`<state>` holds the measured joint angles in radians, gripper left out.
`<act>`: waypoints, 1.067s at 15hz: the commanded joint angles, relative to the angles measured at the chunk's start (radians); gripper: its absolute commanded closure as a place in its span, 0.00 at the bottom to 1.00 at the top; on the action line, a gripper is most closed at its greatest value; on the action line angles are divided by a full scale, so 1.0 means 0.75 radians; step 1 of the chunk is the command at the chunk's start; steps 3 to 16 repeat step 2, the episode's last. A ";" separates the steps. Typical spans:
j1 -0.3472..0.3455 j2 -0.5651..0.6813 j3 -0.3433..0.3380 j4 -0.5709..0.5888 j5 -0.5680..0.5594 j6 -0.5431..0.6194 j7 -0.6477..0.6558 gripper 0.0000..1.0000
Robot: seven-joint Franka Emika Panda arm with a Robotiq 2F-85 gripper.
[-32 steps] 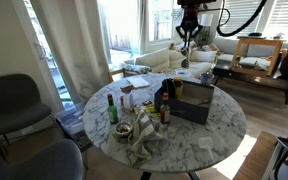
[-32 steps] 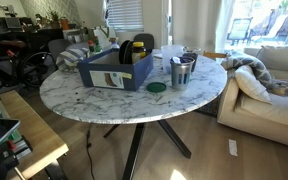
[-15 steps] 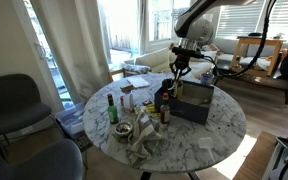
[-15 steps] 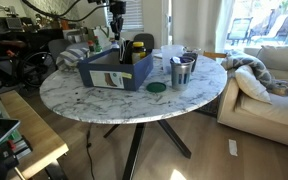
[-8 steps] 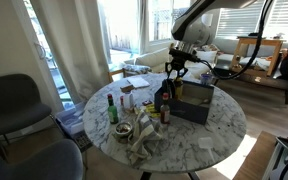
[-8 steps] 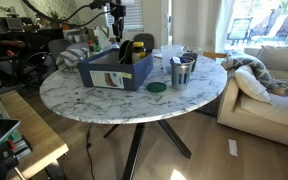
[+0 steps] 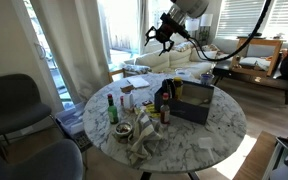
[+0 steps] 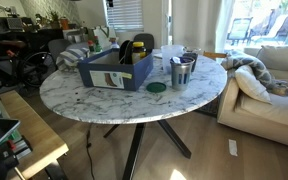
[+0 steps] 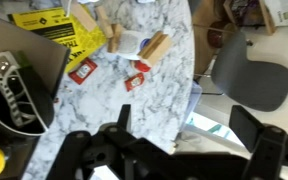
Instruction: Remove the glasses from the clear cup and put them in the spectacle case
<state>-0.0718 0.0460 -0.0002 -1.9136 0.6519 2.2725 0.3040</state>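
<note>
My gripper (image 7: 157,34) hangs high above the far side of the round marble table (image 7: 204,135), open and with nothing in it. In the wrist view the gripper (image 9: 184,132) spreads its dark fingers (image 9: 258,132) wide over the table's edge, with nothing between them. A clear cup (image 8: 182,70) with things standing in it is on the table next to the blue bin (image 8: 114,70). A black case-like thing (image 8: 139,45) stands in the bin. At the wrist view's left edge a dark oval hollow (image 9: 14,92) holds something pale and wiry. I cannot tell whether that is the glasses.
Bottles (image 7: 111,108), jars and a crumpled cloth (image 7: 144,142) crowd the table's near side. A yellow packet (image 9: 56,27), wooden blocks (image 9: 154,45) and red sachets (image 9: 82,70) lie below the wrist. Grey chairs (image 7: 14,100) stand beside the table, a sofa (image 8: 269,90) beyond it.
The gripper was high over the table and nearly shut. It has opened wide, moved sideways at about the same height, and left one exterior view.
</note>
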 commanded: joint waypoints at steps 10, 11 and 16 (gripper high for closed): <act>0.035 -0.073 -0.008 0.025 0.053 -0.014 -0.066 0.00; 0.035 -0.073 -0.008 0.025 0.053 -0.014 -0.066 0.00; 0.035 -0.073 -0.008 0.025 0.053 -0.014 -0.066 0.00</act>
